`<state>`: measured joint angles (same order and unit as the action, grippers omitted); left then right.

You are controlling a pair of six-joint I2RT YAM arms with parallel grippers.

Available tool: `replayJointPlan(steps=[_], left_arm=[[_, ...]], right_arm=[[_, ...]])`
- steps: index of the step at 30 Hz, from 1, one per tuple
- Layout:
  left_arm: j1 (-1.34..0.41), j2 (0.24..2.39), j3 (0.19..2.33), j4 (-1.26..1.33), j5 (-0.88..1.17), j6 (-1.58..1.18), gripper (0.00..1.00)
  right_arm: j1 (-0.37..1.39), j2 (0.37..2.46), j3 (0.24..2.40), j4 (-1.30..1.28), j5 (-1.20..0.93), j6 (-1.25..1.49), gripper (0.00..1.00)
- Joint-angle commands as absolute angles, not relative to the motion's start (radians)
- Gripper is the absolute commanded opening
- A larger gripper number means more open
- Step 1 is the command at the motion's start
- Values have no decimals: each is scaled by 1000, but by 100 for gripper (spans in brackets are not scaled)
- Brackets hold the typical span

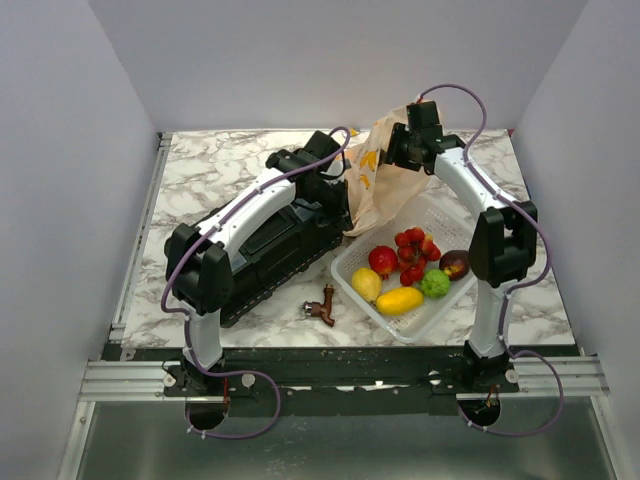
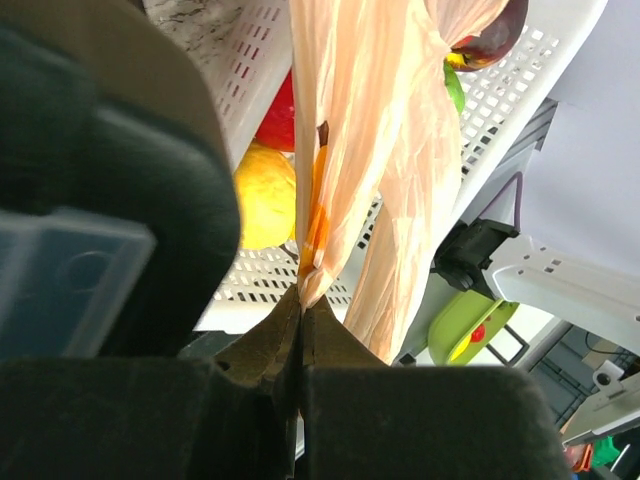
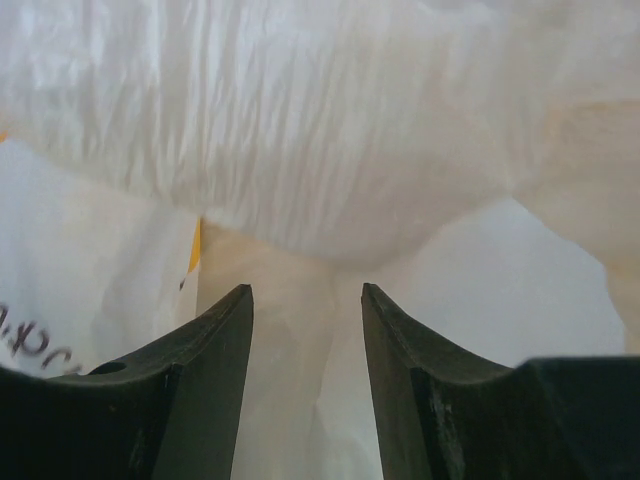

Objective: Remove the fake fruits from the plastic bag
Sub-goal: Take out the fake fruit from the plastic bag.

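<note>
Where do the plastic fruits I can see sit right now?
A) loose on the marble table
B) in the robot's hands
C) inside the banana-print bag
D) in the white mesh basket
D: the lemon, mango, lime and red berries all lie inside the white basket; the left hand only pinches the bag.

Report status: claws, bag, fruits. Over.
Left claw shut on bag. Right claw open against bag, gripping nothing. Fruits in basket. No blocker seen.
</note>
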<state>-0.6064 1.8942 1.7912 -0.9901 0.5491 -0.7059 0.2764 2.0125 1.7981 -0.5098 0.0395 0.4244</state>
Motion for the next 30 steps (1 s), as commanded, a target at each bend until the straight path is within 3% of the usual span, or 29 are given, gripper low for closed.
replayJointPlan(steps=[1, 12, 30], left_arm=[[-641, 1918, 1850, -1031, 526, -697, 0], [-661, 1921, 1901, -1086, 494, -692, 0], [-669, 1974, 1927, -1106, 520, -693, 0]], right_arm=[[275, 2101, 1884, -474, 29, 409, 52], [240, 2252, 1959, -385, -21, 480, 55], [235, 2402, 2060, -233, -120, 528, 69]])
